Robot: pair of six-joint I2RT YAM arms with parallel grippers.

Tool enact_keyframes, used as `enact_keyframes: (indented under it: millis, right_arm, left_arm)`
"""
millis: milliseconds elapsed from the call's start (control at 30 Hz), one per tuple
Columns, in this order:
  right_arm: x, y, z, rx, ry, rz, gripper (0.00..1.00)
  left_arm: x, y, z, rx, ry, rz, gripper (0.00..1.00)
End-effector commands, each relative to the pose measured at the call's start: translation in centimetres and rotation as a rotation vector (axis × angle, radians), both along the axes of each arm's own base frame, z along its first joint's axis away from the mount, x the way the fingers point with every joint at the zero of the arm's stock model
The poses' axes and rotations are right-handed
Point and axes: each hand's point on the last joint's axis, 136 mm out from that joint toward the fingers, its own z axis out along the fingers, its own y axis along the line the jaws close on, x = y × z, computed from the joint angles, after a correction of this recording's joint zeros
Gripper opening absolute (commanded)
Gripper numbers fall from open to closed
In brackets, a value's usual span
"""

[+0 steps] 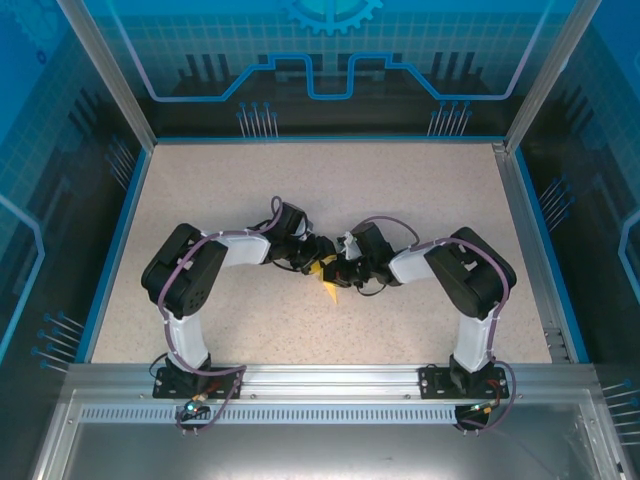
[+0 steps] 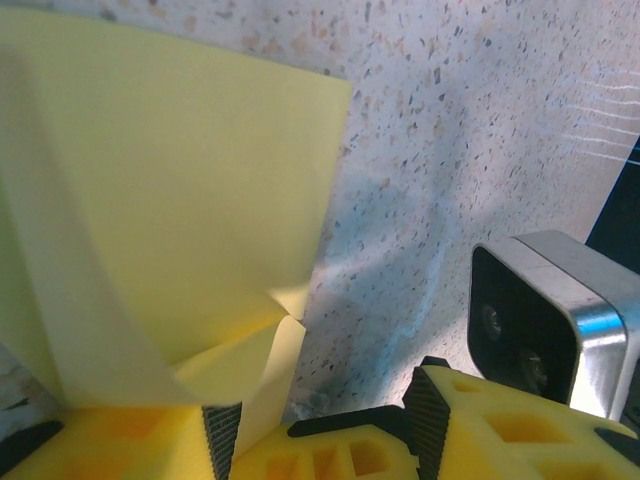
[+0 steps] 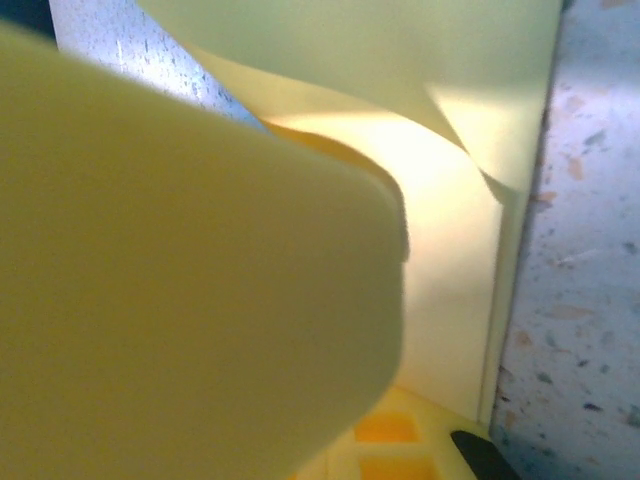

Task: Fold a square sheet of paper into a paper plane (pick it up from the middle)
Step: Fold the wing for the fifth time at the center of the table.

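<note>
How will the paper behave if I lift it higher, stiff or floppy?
Probably floppy: the paper curls and bows at its fold. It looks thin, so likely light; a nudge may shift it. Its edges might crumple under a hard pinch.

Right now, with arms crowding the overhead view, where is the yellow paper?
Top view: the yellow paper is at the centre of the table, between the left gripper and right gripper.

Lab: blue-panelled enclosure (image 1: 320, 60), speckled table (image 1: 330, 190).
</note>
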Motion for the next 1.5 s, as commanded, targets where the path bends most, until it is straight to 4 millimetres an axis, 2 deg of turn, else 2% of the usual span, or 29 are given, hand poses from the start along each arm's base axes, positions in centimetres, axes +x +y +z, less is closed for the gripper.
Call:
enact_keyframes:
  millis: [0, 133, 233, 300, 633, 900, 1167, 1467]
  right_arm:
    - [-3.5, -3.7, -5.3, -0.177, 0.165, -0.033, 0.03]
    - [-3.7, -4.0, -5.6, -0.183, 0.175, -0.034, 0.02]
    - [-3.7, -4.0, -5.5, -0.179, 0.173, -0.028, 0.02]
    - [-3.7, -4.0, -5.6, -0.181, 0.175, -0.025, 0.02]
    - [-3.6, -3.9, -5.6, -0.18, 0.181, -0.021, 0.02]
    - [-3.7, -3.8, -5.7, -0.176, 0.187, -0.012, 0.02]
    - [-4.2, -4.0, -5.7, -0.191, 0.198, 0.007, 0.0]
    - [-5.9, -5.1, -6.5, -0.239, 0.231, 0.052, 0.0]
  left_arm:
    - [0.5, 0.2, 1.0, 0.022, -0.046, -0.032, 0.53]
    - [1.0, 0.8, 3.4, 0.03, -0.116, -0.038, 0.55]
    - [1.0, 2.1, 4.2, 0.087, -0.166, -0.018, 0.54]
    - [0.8, 2.2, 4.3, 0.078, -0.181, -0.018, 0.53]
    - [0.3, 2.2, 1.3, 0.082, -0.13, -0.019, 0.37]
    - [0.8, 2.4, 0.2, 0.109, -0.134, -0.02, 0.35]
    - [1.3, 3.3, -1.9, 0.16, -0.113, -0.005, 0.34]
    - [2.5, 4.3, -2.0, 0.173, -0.12, 0.001, 0.34]
